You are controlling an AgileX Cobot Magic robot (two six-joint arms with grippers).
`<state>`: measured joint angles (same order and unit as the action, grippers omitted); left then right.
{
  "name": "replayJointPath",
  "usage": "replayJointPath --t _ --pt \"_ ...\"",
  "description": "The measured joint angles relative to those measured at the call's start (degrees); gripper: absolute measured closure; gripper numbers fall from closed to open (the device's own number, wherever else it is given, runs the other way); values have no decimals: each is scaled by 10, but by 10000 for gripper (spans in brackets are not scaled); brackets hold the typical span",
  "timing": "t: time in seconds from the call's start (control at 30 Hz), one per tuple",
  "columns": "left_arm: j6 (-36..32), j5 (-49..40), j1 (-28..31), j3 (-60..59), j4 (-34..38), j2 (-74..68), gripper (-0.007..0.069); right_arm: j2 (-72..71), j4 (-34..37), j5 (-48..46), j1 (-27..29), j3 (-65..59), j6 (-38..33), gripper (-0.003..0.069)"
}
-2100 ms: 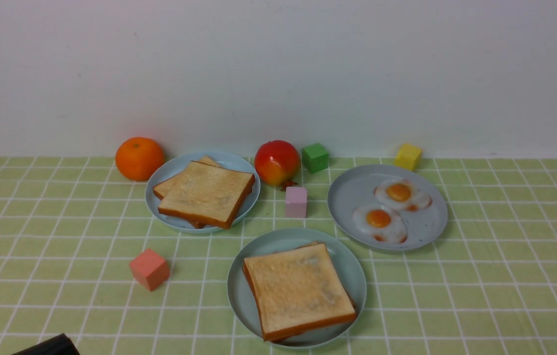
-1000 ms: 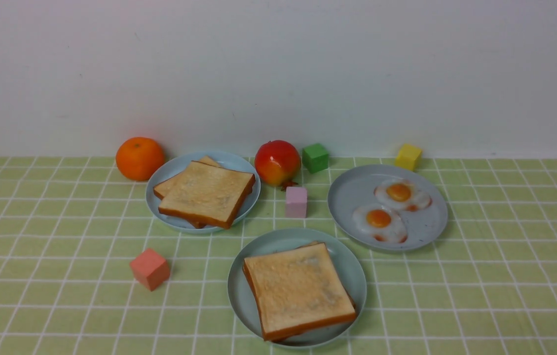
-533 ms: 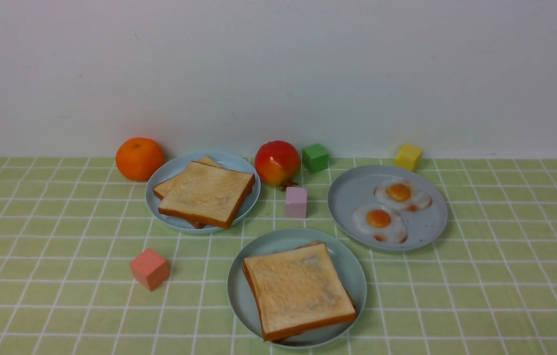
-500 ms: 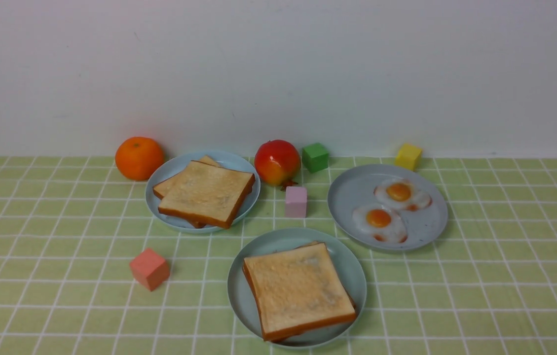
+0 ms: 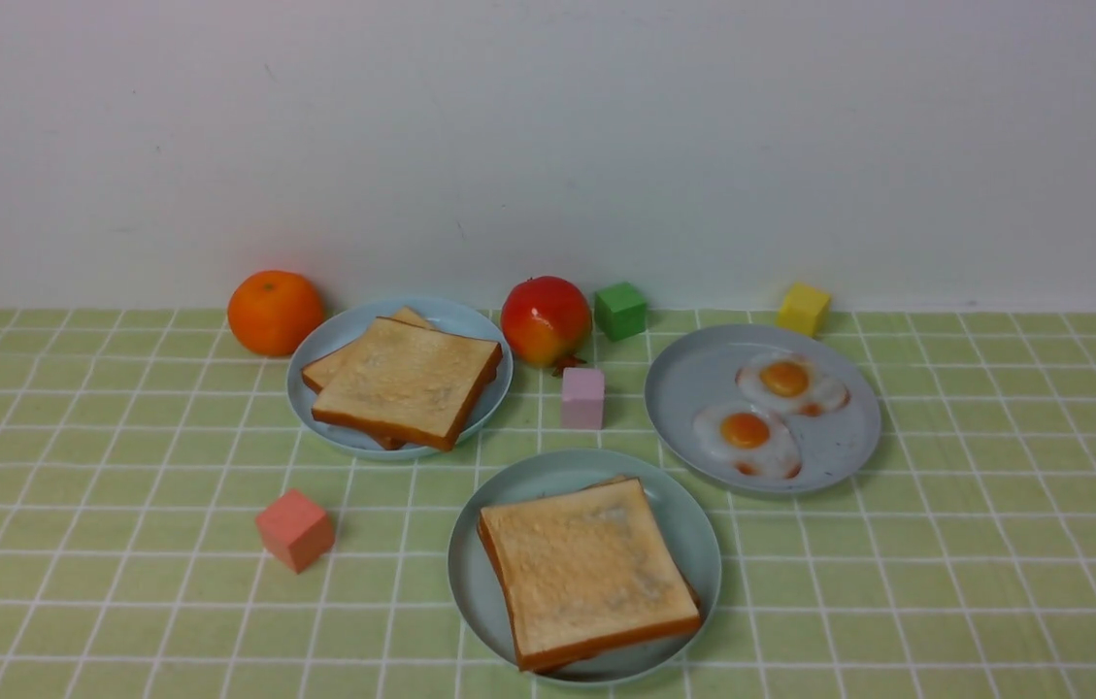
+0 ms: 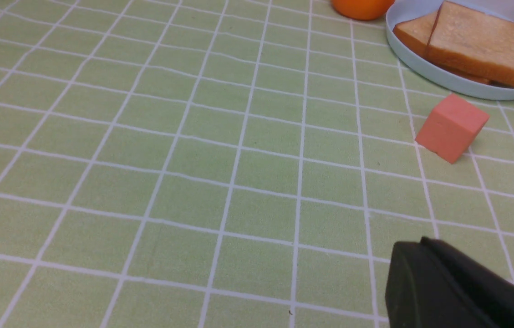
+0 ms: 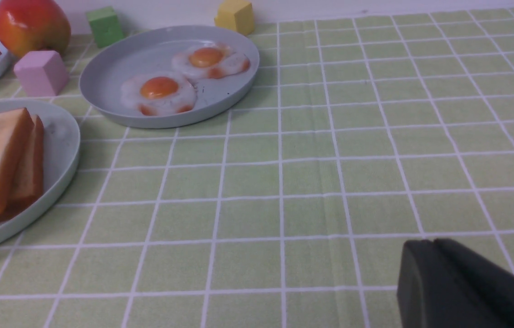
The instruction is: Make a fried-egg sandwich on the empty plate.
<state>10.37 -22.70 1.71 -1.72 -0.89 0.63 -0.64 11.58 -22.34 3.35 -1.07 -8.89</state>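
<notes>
Two toast slices point(image 5: 589, 571) sat stacked on the mint plate point(image 5: 548, 473); no egg was visible between them. Only one dark finger showed per wrist view, so I couldn't tell either grip's state.

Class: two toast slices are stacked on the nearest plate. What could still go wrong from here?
1. The toast stack is uneven: the lower slice pokes out from under the top one, and one corner reaches close to the rim of the near plate. A bump might slide it off.
2. No egg shows between the slices, and two eggs lie on the grey plate. The filling may be hidden or missing, so check.
</notes>
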Motion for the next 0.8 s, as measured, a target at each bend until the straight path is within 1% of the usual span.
replayJointPath --t 0.17,0.8 --pt "-3 0 0 0 29 0 638 0 -1 0 0 0 0 616" --pt "-4 0 0 0 36 0 634 0 -1 0 0 0 0 595"
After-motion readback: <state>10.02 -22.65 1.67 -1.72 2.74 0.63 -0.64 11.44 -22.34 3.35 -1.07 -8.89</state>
